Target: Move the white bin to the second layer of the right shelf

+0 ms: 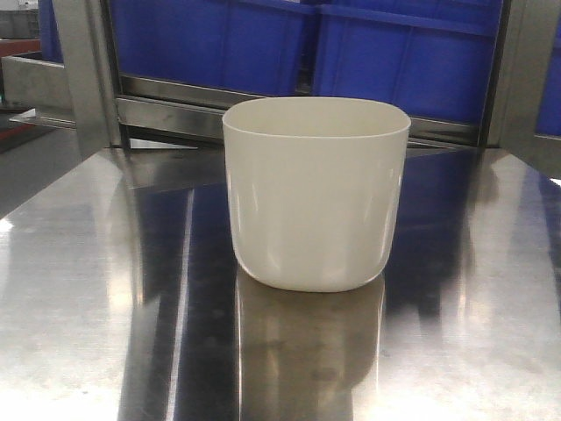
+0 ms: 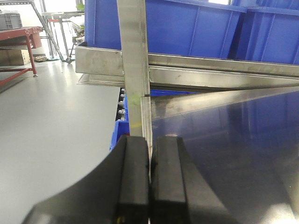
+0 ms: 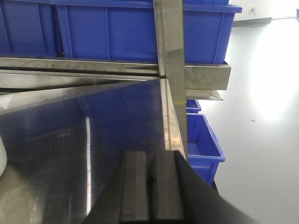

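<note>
1. Tabletop of flat shiny stainless steel point(image 1: 88, 307) fills the front view and carries the task's object. I judge it a level starting surface.
2. Large blue plastic crates point(image 1: 219, 44) sit at 12 o'clock on steel rails behind the table. Only the wrist views show more blue crates lower down, past the table's side edges.
3. Cream-white glossy plastic bin point(image 1: 316, 193), rounded-square, stands upright at centre, mouth up and untouched. The right wrist view catches only a sliver of it at 9 o'clock.
4. Left gripper point(image 2: 149, 186) and right gripper point(image 3: 150, 191) are absent from the front view. Each has its black pads point(image 2: 133, 182) pressed together, holding nothing, and sits over a side edge of the table.
</note>
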Robot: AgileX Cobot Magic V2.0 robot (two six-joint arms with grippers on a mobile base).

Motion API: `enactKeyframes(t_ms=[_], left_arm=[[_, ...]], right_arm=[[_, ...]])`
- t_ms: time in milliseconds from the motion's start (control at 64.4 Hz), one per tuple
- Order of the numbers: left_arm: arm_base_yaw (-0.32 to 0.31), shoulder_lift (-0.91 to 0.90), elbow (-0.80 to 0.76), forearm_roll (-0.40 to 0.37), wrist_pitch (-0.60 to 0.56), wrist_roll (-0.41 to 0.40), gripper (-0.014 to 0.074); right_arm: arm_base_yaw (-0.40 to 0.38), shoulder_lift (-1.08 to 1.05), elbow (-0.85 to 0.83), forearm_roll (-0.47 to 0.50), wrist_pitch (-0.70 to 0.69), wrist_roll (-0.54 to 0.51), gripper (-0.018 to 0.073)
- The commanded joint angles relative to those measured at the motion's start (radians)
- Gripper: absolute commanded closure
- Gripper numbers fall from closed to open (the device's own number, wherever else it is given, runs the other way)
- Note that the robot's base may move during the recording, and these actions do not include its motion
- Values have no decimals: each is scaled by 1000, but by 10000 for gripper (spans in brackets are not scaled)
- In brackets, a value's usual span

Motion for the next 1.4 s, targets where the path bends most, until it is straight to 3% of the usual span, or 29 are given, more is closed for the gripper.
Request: enactKeyframes(t_ms=[0, 1196, 1382], left_arm=[[-5, -14, 37, -5, -85, -4, 512], [-5, -14, 37, -5, -85, -4, 512], [-5, -14, 37, -5, -85, -4, 512]], right_arm=[[-6, -20, -17, -5, -79, -6, 512], [-6, -20, -17, -5, -84, -6, 511], [-6, -20, -17, -5, -162, -4, 511]])
